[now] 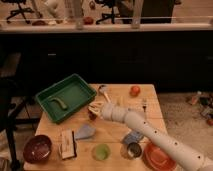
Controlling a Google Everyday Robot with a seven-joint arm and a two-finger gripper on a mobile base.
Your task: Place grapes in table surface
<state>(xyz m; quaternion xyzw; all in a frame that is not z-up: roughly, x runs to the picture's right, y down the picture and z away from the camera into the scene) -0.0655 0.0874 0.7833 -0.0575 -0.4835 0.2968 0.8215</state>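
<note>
Camera view, one entry, looking down at your bench (112, 131): a square top of light wooden planks, the surface named in the task. Item, the hand (93, 109): at the end of the white arm that reaches in from the lower right, it sits low over the middle of the bench, just off the right corner of the green tray (66, 97); its fingers look apart, but whether they are clamped on anything, you cannot tell. Item, the grapes (93, 115): a small dark reddish patch right at the hand, under its tip; you cannot tell if they rest on the planks yet. Item, the tray: upper left of the bench, holding a curved green vegetable (58, 103) and no grapes that show. Item, an orange-red round fruit (134, 90): near the far right edge, well apart from the hand. Item, a dark red bowl (38, 148): near left corner. Item, a pale folded cloth (85, 131): in front of the hand. Item, a small green cup (102, 151): near edge, centre. Item, an orange plate (159, 156): near right, partly under the arm. Status, as a judgement: the grapes appear to be already outside the tray and over bare wood, so the carry looks largely done; what seems left for you is to confirm they sit on the planks, see that they are let go, and lift the hand clear without dragging the cluster.
</note>
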